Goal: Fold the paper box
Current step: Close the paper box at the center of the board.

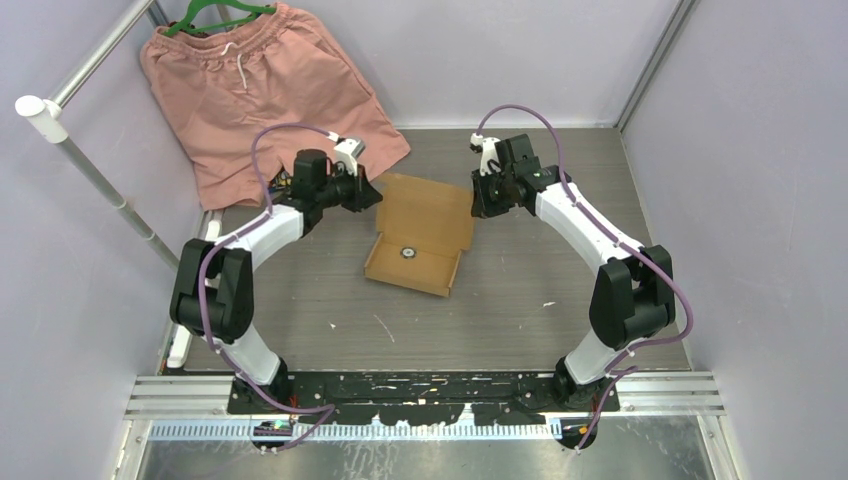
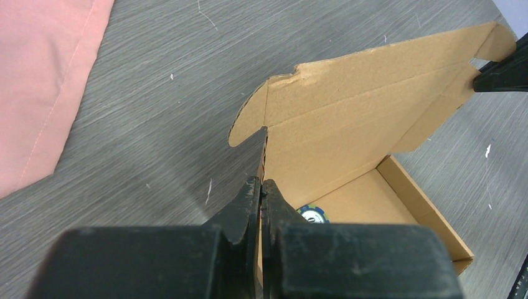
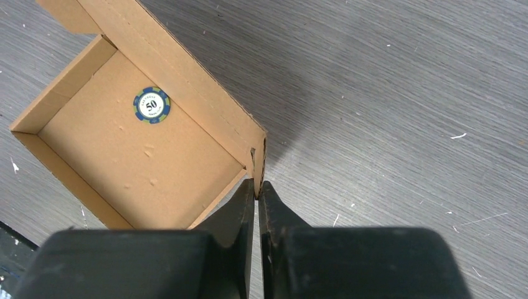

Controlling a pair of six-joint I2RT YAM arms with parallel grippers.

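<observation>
The paper box (image 1: 420,235) is brown corrugated cardboard, a shallow open tray with its lid flap raised at the far side. A blue and white poker chip (image 1: 408,252) lies inside the tray; it also shows in the right wrist view (image 3: 151,104). My left gripper (image 1: 372,192) is shut on the lid's left edge; in the left wrist view the gripper (image 2: 262,182) pinches the cardboard (image 2: 348,118). My right gripper (image 1: 478,200) is shut on the lid's right edge; in the right wrist view the gripper (image 3: 257,184) pinches the thin cardboard wall (image 3: 187,81).
Salmon-pink shorts (image 1: 265,85) on a green hanger lie at the back left, touching the table near my left gripper; they show in the left wrist view (image 2: 37,75). A white metal rail (image 1: 95,170) runs along the left side. Lilac walls enclose the grey table (image 1: 520,300).
</observation>
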